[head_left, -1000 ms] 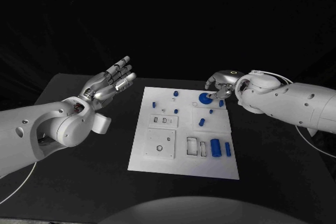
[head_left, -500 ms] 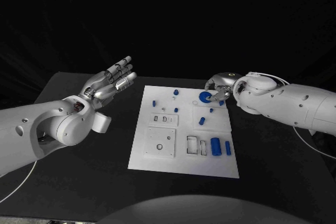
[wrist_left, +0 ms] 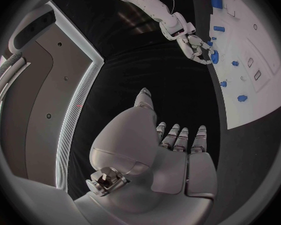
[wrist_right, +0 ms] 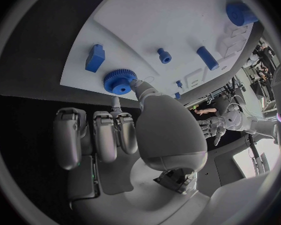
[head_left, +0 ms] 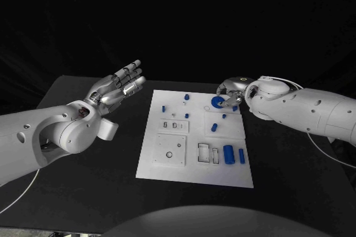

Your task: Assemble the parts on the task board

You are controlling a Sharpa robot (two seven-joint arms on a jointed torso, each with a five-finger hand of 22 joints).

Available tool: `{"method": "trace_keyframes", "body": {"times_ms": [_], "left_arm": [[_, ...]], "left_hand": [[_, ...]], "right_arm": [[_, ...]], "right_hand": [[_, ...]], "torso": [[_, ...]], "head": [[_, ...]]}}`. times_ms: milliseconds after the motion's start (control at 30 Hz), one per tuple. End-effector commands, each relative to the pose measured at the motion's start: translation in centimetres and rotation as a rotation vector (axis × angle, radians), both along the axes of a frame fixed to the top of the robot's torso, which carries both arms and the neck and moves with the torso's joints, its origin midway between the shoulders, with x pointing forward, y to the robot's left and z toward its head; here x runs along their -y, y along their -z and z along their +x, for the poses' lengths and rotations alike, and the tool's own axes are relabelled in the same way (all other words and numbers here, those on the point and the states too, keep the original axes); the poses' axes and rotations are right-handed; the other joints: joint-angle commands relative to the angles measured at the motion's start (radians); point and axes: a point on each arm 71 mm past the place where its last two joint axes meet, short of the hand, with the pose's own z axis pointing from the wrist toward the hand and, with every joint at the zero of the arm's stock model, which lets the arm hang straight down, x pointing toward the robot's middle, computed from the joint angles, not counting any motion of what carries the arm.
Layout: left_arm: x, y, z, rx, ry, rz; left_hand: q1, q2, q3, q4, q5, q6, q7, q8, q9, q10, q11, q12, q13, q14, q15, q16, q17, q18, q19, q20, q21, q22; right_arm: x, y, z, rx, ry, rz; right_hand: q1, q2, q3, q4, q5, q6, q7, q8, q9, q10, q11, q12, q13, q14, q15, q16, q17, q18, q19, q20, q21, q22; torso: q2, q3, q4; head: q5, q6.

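The white task board [head_left: 194,167] lies in the middle of the black table. At its far right part sits a round blue gear [head_left: 217,103], and my right hand [head_left: 231,93] reaches for it with the thumb and a finger, not yet gripping it. The right wrist view shows the gear [wrist_right: 120,81] on the board [wrist_right: 153,25] near its edge, with the thumb tip against its rim. My left hand [head_left: 119,87] is raised left of the board, fingers apart and holding nothing. The left wrist view shows that hand [wrist_left: 168,157] and, farther off, the right hand [wrist_left: 195,45].
Small blue parts stand on the board's far half [head_left: 186,97] [head_left: 163,110] [head_left: 213,128]. A thick blue cylinder [head_left: 228,155] and a thin one [head_left: 241,156] lie at its near right, beside rectangular recesses [head_left: 204,153]. Bare black table [head_left: 89,196] surrounds the board.
My right arm has edged a little toward the board with the gear not yet gripped. The left hand has stayed raised and open.
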Motion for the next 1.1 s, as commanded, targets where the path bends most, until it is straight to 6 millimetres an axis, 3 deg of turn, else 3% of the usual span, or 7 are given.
{"method": "trace_keyframes", "body": {"times_ms": [33,400,733,1100], "left_arm": [[0.28,-0.07,-0.11,-0.005,0.025,-0.013],[0.36,-0.03,-0.11,-0.01,0.03,-0.012],[0.46,0.0,-0.09,-0.013,0.035,-0.013],[0.18,-0.01,-0.16,-0.014,0.03,-0.012]], "left_hand": [[0.011,0.002,0.005,0.002,0.009,0.004,0.005,0.006,-0.002,0.003,0.009,0.005,0.001,0.001,0.001,-0.004,-0.001,0.009,0.001,0.006,0.001,-0.016],[0.016,0.003,0.006,0.001,0.016,0.005,0.006,0.007,-0.002,0.004,0.01,0.006,0.001,0.001,0.003,-0.004,-0.001,0.009,0.002,0.008,0.001,-0.015],[0.029,0.003,0.008,0.0,0.031,0.006,0.007,0.008,-0.002,0.003,0.011,0.007,0.001,0.001,0.004,-0.004,-0.001,0.009,0.002,0.009,0.002,-0.015],[0.039,0.002,0.01,-0.001,0.044,0.007,0.008,0.009,-0.002,0.004,0.012,0.009,0.001,0.001,0.008,-0.004,-0.001,0.009,0.004,0.011,0.003,-0.014]], "right_arm": [[0.05,0.33,0.01,-0.018,-0.001,-0.028],[-0.14,0.74,0.13,-0.032,-0.005,-0.039],[-0.24,0.89,0.26,-0.034,-0.008,-0.044],[-0.44,0.06,0.02,-0.003,-0.021,-0.001]], "right_hand": [[-0.002,0.006,0.01,-0.001,0.014,0.017,0.002,0.01,0.007,0.108,0.007,0.004,0.263,0.108,0.007,0.003,0.263,-0.01,-0.001,0.009,-0.006,0.216],[0.003,0.002,0.021,-0.012,0.033,0.051,-0.003,0.037,0.042,0.108,0.003,0.004,0.263,0.108,0.005,0.003,0.263,-0.006,-0.012,0.008,-0.019,0.211],[0.025,0.003,0.053,-0.045,0.124,0.098,-0.012,0.091,0.106,0.108,-0.004,0.004,0.263,0.108,-0.002,0.003,0.263,-0.004,-0.017,0.002,-0.028,0.209],[0.023,0.0,0.059,-0.05,0.136,0.11,-0.011,0.103,0.122,0.108,-0.004,0.004,0.263,0.108,-0.004,0.003,0.263,-0.003,-0.021,0.0,-0.033,0.207]], "torso": [[0.0,-0.0001,-0.0002],[0.0,-0.0001,-0.0007],[0.0,0.0001,-0.0002],[0.0,-0.0002,-0.0008]], "head": [[0.003,-0.002],[0.002,-0.007],[0.003,-0.009],[0.01,-0.008]]}}
